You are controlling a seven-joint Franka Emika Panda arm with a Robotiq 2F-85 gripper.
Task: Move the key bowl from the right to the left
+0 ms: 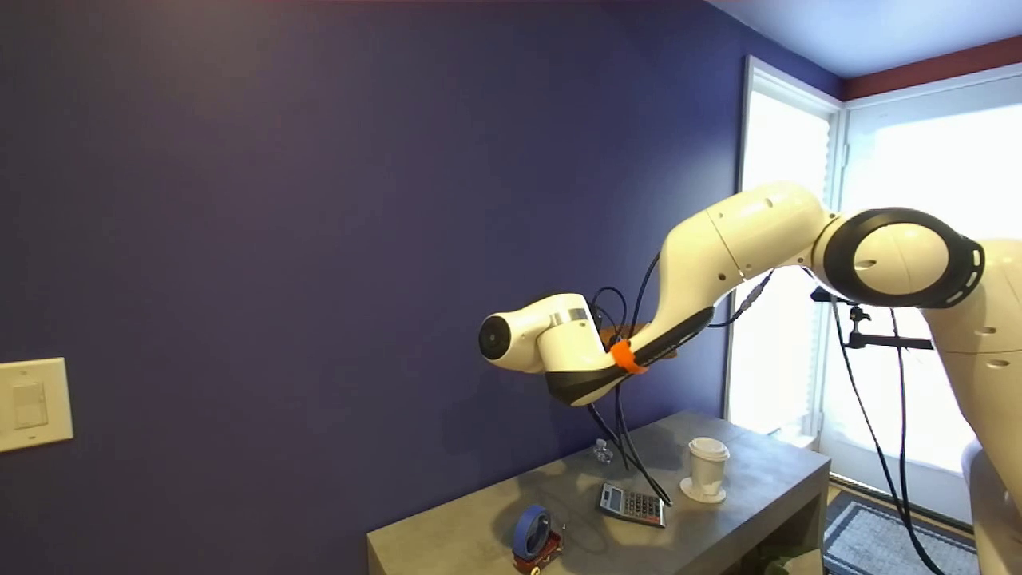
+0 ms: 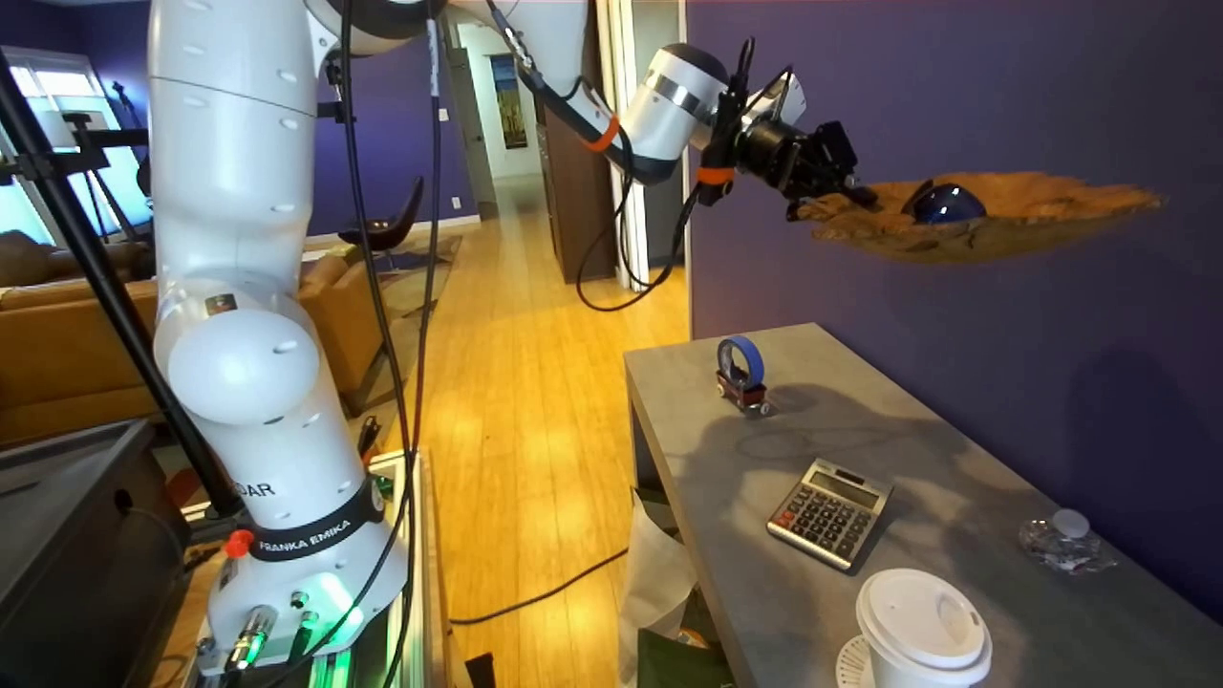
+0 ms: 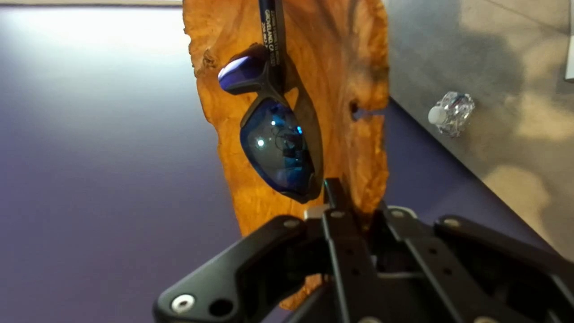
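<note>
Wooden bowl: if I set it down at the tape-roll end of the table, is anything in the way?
Likely yes: the red toy wagon, carrying the blue tape roll upright, stands there on the table. The gripper holds the wooden bowl by its rim.
</note>
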